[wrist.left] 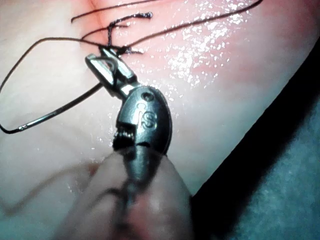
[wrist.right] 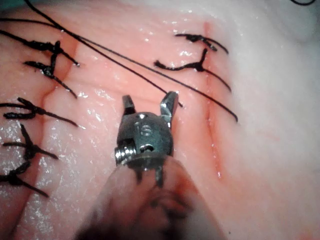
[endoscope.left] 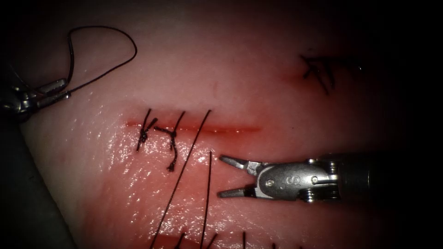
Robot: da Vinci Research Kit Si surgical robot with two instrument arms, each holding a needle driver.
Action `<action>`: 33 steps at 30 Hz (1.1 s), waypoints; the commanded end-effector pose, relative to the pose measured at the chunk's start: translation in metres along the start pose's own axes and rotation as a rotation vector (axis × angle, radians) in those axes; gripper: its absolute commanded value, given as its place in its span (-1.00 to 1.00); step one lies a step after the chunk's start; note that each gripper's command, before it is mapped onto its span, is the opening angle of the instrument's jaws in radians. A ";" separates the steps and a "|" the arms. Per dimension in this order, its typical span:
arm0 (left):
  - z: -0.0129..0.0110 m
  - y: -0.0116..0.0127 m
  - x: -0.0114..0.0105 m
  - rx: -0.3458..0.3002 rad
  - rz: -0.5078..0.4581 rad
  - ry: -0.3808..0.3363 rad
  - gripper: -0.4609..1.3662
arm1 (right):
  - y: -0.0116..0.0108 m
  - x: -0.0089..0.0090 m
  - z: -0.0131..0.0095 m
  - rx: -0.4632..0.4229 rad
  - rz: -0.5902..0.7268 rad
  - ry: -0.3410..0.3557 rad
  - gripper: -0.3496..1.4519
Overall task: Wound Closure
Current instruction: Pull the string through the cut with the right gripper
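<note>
Now, knots: two tied stitches [endoscope.left: 159,133] at the cut's [endoscope.left: 230,130] left end.
Left pincer [endoscope.left: 57,92]: clenched on the needle [wrist.left: 47,117], off the tissue [endoscope.left: 258,69] at its left edge.
Right pincer [endoscope.left: 226,177]: spread, empty, beside the loose thread [endoscope.left: 207,193].

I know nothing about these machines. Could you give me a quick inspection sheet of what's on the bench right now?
Surface: tissue, wet and shiny, with red fluid along the cut.
Job's things: two knotted stitches on the cut's left part; a long thread crosses the cut. The needle is in the left tool's jaws, off the tissue.
Clutter: older stitches at upper right.
Tools: left tool is far left of the cut with thread looping from its tip; it holds the needle. Right tool is open and holds nothing, near the cut's right half.
Cables: nothing seen.
Surroundings: dark surface beyond the tissue's edge.
</note>
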 end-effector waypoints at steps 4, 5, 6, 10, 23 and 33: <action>0.0000 0.0000 0.0000 -0.007 0.000 0.000 -0.96 | 0.0000 0.0001 0.0000 -0.002 -0.002 0.005 0.51; 0.0000 0.0000 0.0000 -0.007 0.000 0.000 -0.96 | 0.0003 0.0001 -0.0001 -0.012 -0.004 0.019 0.51; 0.0000 0.0000 0.0000 -0.007 0.000 0.000 -0.96 | 0.0004 0.0001 0.0000 -0.014 -0.003 0.021 0.52; 0.0000 0.0000 0.0000 -0.007 0.000 0.000 -0.96 | 0.0012 -0.0002 0.0002 -0.032 0.001 0.034 0.52; 0.0000 0.0000 0.0000 -0.007 0.000 0.000 -0.96 | 0.0025 -0.0007 0.0017 -0.030 0.006 0.090 0.46; 0.0000 0.0000 0.0000 -0.007 0.000 0.000 -0.96 | 0.0028 -0.0012 0.0034 -0.033 -0.005 0.105 0.40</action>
